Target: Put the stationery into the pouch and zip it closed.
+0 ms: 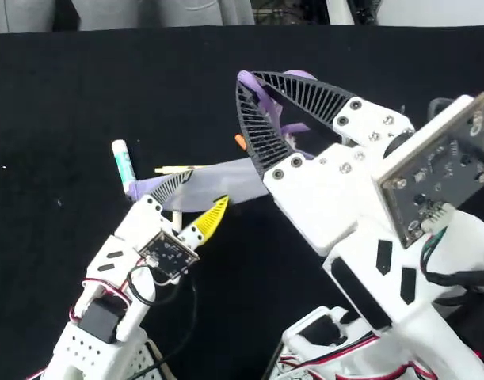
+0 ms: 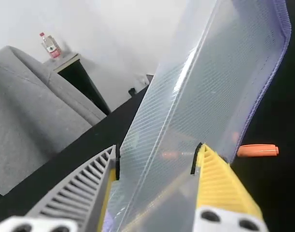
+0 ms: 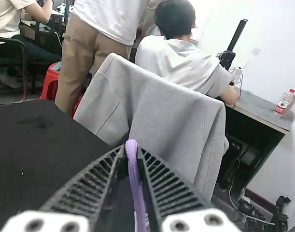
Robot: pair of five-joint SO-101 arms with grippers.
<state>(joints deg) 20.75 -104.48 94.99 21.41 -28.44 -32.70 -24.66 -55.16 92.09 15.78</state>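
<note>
My right arm has the pouch [image 1: 226,180] lifted off the table [image 1: 59,87]. My left gripper [image 1: 196,198] (yellow finger plus grey one) is part open around one end, not yet closed on it. In its wrist view the clear sheet runs between the two fingers, but the jaws still sit a fair way apart and don't grip it. My right gripper [image 1: 249,83] is pinched nearly closed at the tips on the purple trim at the other end, and its wrist view shows that trim squeezed between the black ribbed fingers.

I read the left gripper as about to close on the pouch, to keep it taut and steady for loading or for running the zip. I can't tell whether the zip is open.

The stationery looks to be out on the table: a green-and-white marker [image 1: 123,162] just beyond the left end, a pale pencil [image 1: 174,169] near it, and an orange pen [image 1: 240,142] beside the pouch's far edge. I see nothing clearly inside the pouch, so the task looks early, and only my right gripper is holding anything
</note>
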